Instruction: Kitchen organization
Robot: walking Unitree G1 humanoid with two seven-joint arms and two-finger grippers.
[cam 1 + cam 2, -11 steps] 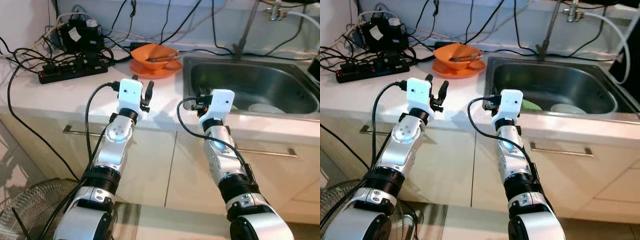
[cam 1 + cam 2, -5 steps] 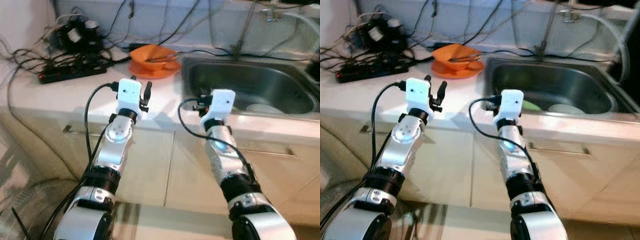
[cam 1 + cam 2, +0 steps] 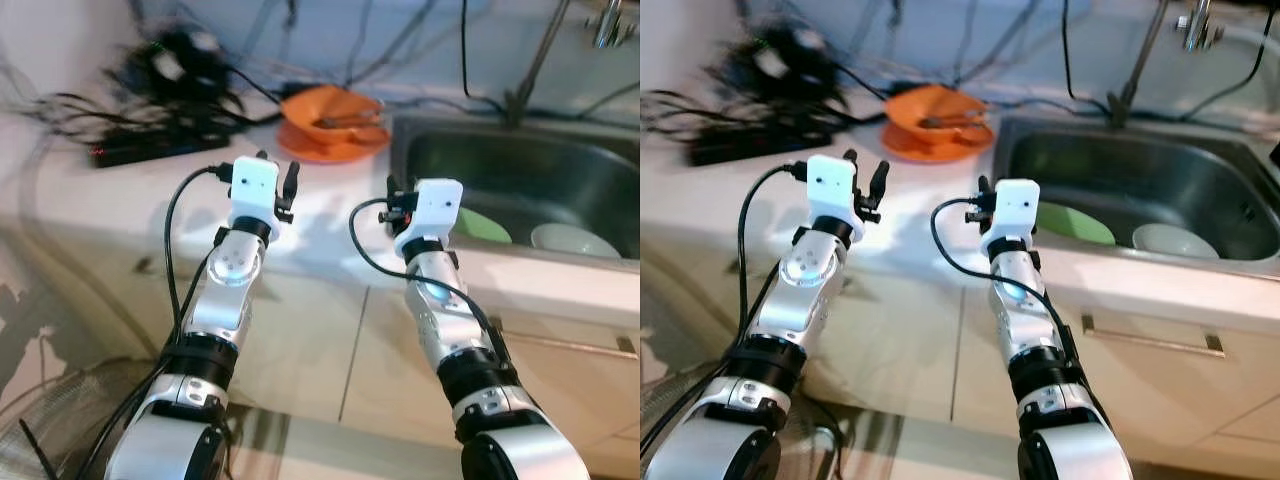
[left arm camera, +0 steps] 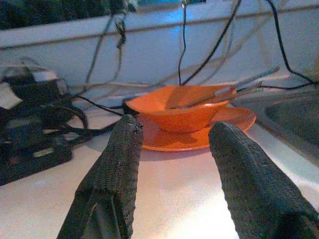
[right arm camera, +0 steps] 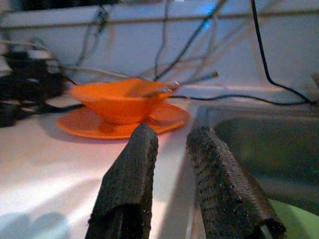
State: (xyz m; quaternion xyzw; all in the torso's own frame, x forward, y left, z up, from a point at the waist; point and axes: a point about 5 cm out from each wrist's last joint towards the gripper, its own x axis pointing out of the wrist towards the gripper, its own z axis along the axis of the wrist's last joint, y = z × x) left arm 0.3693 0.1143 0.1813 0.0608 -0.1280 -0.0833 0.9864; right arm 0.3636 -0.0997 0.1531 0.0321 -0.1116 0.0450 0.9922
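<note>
An orange bowl [image 3: 333, 108] holding metal utensils [image 4: 234, 87] sits on an orange plate [image 3: 330, 150] on the white counter, left of the steel sink [image 3: 520, 165]. In the sink lie a green plate [image 3: 482, 225] and a white bowl [image 3: 565, 240]. My left gripper [image 3: 278, 170] hovers over the counter short of the orange bowl [image 4: 187, 107], open and holding nothing. Beside the sink's near left corner, my right gripper [image 5: 172, 137] is held up, its fingers [image 5: 142, 149] a small gap apart and holding nothing.
A black power strip [image 3: 150, 148] and a tangle of cables and adapters fill the counter's back left. The faucet [image 3: 530, 60] rises behind the sink. Cabinet fronts with a bar handle [image 3: 1150, 340] are below. A floor fan [image 3: 60, 420] stands at lower left.
The camera has moved closer and shifted with some blur, so the green plate and white bowl in the sink show more. Both arms keep the same raised pose.
</note>
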